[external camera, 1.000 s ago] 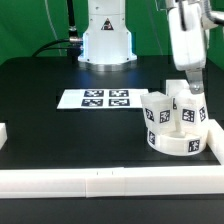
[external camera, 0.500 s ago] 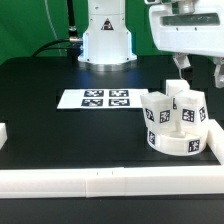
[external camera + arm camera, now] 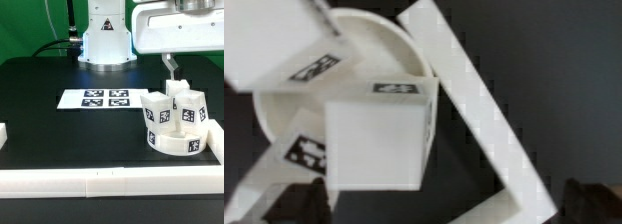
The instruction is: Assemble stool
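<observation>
Black matte table (image 3: 40, 80), evenly lit, soft glare near the back edge. Green backdrop (image 3: 25, 25) behind it. Marker board (image 3: 97, 98) lies flat mid-table. White border rails (image 3: 90, 182) along the front edge.

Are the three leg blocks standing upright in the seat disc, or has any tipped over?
Upright. In the exterior view all three leg blocks stand vertically on the seat disc, none lying over. The pictures do not show how firmly they sit.
</observation>
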Controlling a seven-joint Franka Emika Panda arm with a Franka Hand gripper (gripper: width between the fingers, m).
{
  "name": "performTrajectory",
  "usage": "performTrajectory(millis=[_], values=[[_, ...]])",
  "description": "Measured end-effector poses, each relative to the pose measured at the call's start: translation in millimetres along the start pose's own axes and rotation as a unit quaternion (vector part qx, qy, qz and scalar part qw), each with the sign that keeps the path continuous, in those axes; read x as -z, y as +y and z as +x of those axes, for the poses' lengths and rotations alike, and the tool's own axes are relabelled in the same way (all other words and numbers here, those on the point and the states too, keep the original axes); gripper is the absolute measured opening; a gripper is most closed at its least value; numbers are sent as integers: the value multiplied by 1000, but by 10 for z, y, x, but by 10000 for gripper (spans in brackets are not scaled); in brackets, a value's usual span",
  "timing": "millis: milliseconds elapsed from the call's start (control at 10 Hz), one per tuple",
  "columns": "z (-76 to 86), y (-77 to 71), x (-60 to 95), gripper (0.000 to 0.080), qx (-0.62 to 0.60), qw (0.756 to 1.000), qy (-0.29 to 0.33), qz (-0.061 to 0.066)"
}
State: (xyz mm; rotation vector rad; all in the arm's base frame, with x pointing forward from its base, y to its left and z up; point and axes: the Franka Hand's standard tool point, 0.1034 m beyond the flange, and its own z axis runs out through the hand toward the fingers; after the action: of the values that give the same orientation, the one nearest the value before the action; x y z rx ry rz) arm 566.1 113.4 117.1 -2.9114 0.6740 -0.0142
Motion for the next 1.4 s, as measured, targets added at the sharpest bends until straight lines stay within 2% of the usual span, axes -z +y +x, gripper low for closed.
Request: performTrajectory(millis=[400, 500, 700, 800, 1100, 1300, 1400], values=[[23, 47, -12, 649, 169, 986, 2, -2], [24, 97, -69, 649, 247, 969, 1, -6], [-17, 80, -175, 649, 333, 943, -6, -20], [-26, 88, -231, 649, 388, 921, -8, -30], [-19, 145, -331, 649, 475, 879, -19, -48], [-27, 184, -355, 649, 461, 886, -17, -50], [-26, 189, -355, 521, 461, 886, -17, -50]])
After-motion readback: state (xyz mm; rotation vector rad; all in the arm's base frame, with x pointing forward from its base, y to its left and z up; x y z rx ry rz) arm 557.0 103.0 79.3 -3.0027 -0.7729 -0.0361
